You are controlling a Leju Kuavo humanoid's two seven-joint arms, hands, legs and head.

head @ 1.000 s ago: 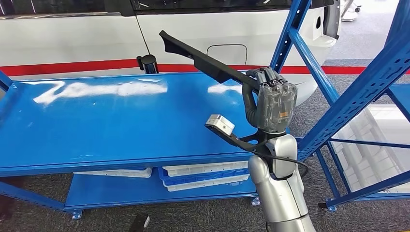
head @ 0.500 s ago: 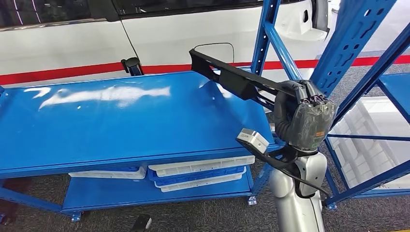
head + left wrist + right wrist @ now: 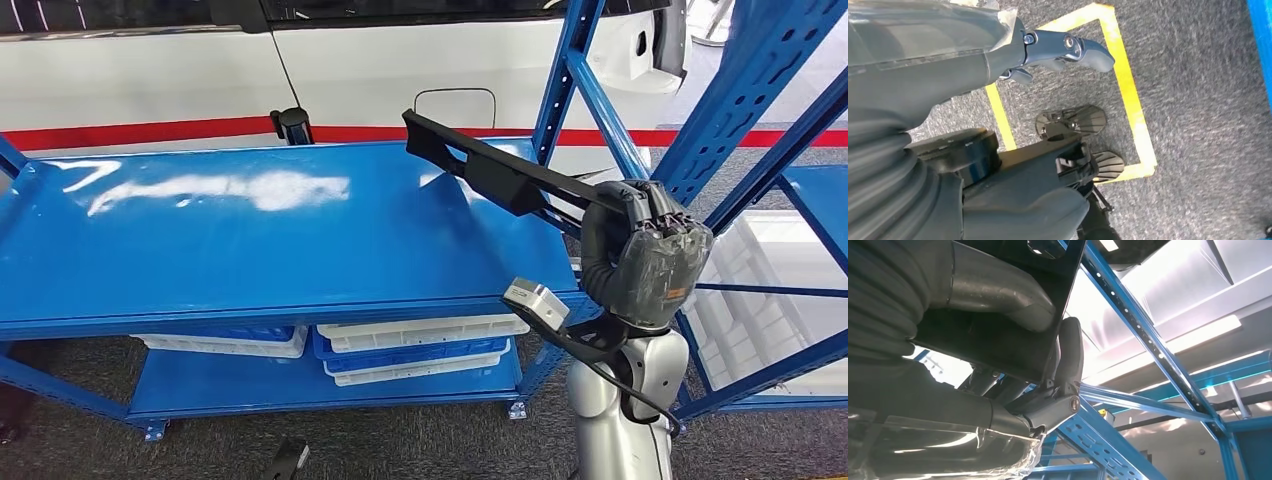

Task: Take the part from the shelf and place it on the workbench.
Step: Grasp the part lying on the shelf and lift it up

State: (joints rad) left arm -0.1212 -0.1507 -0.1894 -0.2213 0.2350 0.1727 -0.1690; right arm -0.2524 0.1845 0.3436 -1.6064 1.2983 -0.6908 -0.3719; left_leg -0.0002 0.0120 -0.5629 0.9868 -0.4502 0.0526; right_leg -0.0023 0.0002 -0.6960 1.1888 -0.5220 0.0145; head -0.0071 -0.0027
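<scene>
My right hand grips one end of a long black part. The hand sits just off the right end of the blue shelf, beside a blue shelf upright. From the hand, the part slants up and to the left, and its far end hangs above the back right of the shelf without touching it. In the right wrist view the black part lies across the palm with dark fingers curled around its edge. My left hand hangs over the floor, holding nothing, fingers apart.
Blue shelf uprights stand close on the right, with white trays low behind them. White and blue trays sit on the shelf's lower level. A white car stands behind. Yellow tape marks the grey carpet.
The whole picture has shifted, so the camera moved. My right hand with the part now sits lower and farther right, off the shelf's right end; the part lies less steeply.
</scene>
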